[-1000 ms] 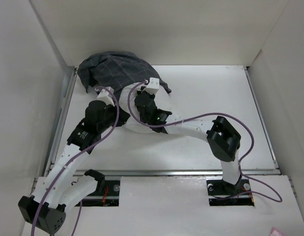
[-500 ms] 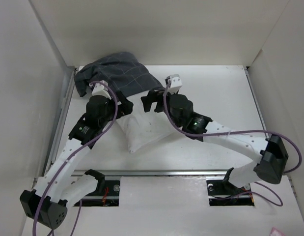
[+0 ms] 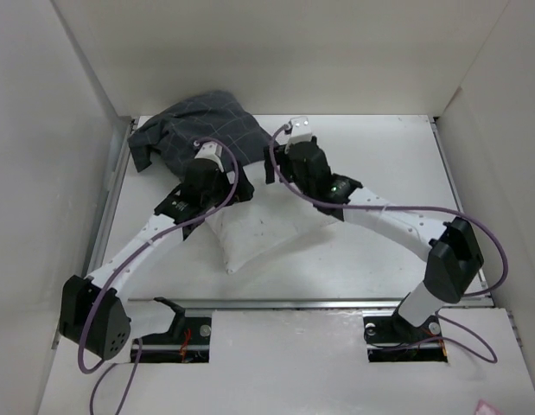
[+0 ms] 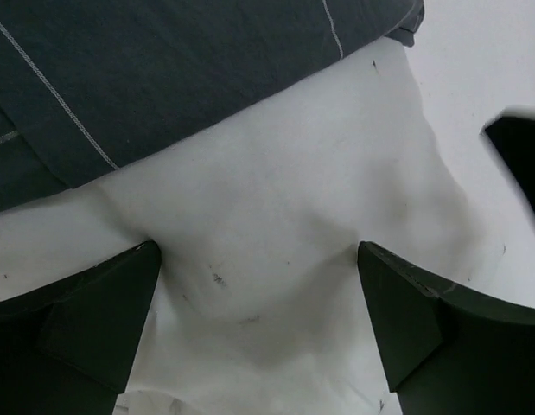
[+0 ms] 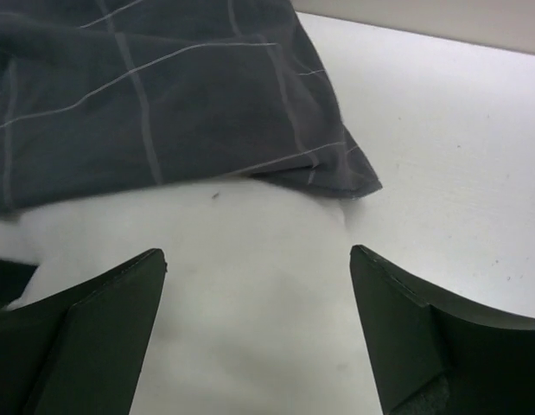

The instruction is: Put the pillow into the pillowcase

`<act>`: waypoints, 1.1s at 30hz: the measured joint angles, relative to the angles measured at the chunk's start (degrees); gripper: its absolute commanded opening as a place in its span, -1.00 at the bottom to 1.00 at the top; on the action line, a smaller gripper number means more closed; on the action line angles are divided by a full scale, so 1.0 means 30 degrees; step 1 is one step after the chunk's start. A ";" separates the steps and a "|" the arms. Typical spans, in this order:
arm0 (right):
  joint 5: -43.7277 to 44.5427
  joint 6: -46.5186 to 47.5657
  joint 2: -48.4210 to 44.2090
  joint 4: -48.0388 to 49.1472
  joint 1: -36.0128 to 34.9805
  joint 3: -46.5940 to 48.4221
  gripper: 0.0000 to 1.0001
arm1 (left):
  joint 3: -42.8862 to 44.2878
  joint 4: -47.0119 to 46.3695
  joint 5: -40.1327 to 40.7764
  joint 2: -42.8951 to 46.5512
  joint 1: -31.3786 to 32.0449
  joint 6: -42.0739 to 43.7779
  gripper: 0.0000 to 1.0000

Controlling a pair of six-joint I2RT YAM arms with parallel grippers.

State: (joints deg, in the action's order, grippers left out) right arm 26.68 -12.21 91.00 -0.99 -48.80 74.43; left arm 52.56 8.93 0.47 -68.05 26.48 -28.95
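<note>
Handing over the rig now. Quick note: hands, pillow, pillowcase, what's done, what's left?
Left hand: open, straddling the bare pillow just short of the pillowcase hem.
Right hand: open, above the pillow near the hem's corner.
Pillow: far end inside the pillowcase, near part bare on the table.
Done: partly inserted.
Left: grip the hem, pull it over the rest.

The pillow [image 4: 276, 259] between the left jaws is soft white cloth, matt and creased, flecked with small dark specks. Beyond those jaws, the pillowcase [image 4: 163, 78] is limp dark grey cloth with thin pale grid lines. The jaws look like matt black plastic. To the right of the right jaws, the bench [image 5: 440, 130] is smooth matt white.
</note>
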 measured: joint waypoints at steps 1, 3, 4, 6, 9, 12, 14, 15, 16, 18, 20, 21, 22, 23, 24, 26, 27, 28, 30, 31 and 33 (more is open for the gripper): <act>-0.0736 -0.0066 0.0401 -0.0408 0.0758 0.0510 0.77 | 0.0000 -0.0073 0.0036 -0.0175 0.0066 0.0022 0.84; -0.2259 -0.0160 0.0918 -0.0831 0.2448 0.1253 0.71 | 0.0007 -0.0204 0.0423 -0.0568 0.0102 0.0058 0.03; -0.2965 -0.0131 0.1056 -0.0925 0.3169 0.1457 0.70 | 0.0007 -0.0204 0.0692 -0.0794 0.0117 0.0007 -0.26; -0.4109 0.0627 0.1260 -0.0954 0.4524 0.1683 0.70 | 0.0007 -0.0189 0.1464 -0.1348 0.0146 0.0066 -0.59; -0.4969 0.2659 0.1610 -0.0969 0.5377 0.1705 0.70 | 0.0036 0.0007 0.2463 -0.2193 0.0015 -0.0233 -0.86; -0.6040 0.4335 0.2295 -0.0976 0.5122 0.1698 0.70 | 0.0117 0.0605 0.3585 -0.2907 -0.0262 -0.0903 -1.00; -0.6980 0.5049 0.2732 -0.0969 0.4983 0.1581 0.70 | 0.0197 0.0954 0.4495 -0.3330 -0.0532 -0.1297 -1.00; -0.7410 0.5319 0.2900 -0.0976 0.4932 0.1472 0.70 | 0.0219 0.1093 0.4801 -0.3497 -0.0663 -0.1450 -1.00; -0.7898 0.5559 0.3067 -0.0998 0.4925 0.1413 0.70 | 0.0299 0.1355 0.5209 -0.3687 -0.0801 -0.1661 -1.00; -0.9005 0.5872 0.3468 -0.0933 0.4925 0.1435 0.70 | 0.0576 0.1829 0.5843 -0.4073 -0.1086 -0.2011 -1.00; -0.9894 0.6062 0.3949 -0.0794 0.4925 0.1530 0.67 | 0.0954 0.2215 0.6309 -0.4350 -0.1275 -0.2215 -1.00; -1.0076 0.6062 0.4211 -0.0619 0.4925 0.1566 0.65 | 0.1100 0.2302 0.6513 -0.4386 -0.1326 -0.2251 -1.00; -1.0127 0.6018 0.4495 -0.0393 0.4925 0.1610 0.65 | 0.1173 0.2353 0.6666 -0.4393 -0.1348 -0.2273 -1.00; -1.0091 0.5960 0.4787 -0.0095 0.4925 0.1690 0.65 | 0.1217 0.2404 0.6805 -0.4364 -0.1362 -0.2302 -1.00; -0.9967 0.5887 0.5100 0.0262 0.4925 0.1829 0.65 | 0.1239 0.2412 0.6914 -0.4364 -0.1362 -0.2295 -1.00; -0.9668 0.5770 0.5756 0.0962 0.4925 0.2171 0.58 | 0.1246 0.2412 0.7125 -0.4364 -0.1362 -0.2237 -1.00; -0.9530 0.5705 0.6084 0.1173 0.4925 0.2390 0.54 | 0.1275 0.2419 0.7242 -0.4364 -0.1362 -0.2222 -1.00; -0.9377 0.5690 0.6433 0.1435 0.4925 0.2659 0.44 | 0.1341 0.2477 0.7359 -0.4364 -0.1362 -0.2193 -1.00; -0.9027 0.5559 0.7140 0.1989 0.4925 0.3228 0.06 | 0.1588 0.2652 0.7570 -0.4379 -0.1362 -0.2084 -1.00; -0.8604 0.5340 0.7475 0.2448 0.4925 0.3402 -0.10 | 0.1741 0.2739 0.7672 -0.4386 -0.1362 -0.1996 -1.00; -0.7970 0.5049 0.7825 0.3060 0.4918 0.3446 -0.70 | 0.1916 0.2922 0.7912 -0.4408 -0.1362 -0.1880 -1.00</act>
State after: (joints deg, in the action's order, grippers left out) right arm 2.76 2.94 114.48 8.19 -34.04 84.77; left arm 58.30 17.69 24.21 -81.28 22.39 -34.59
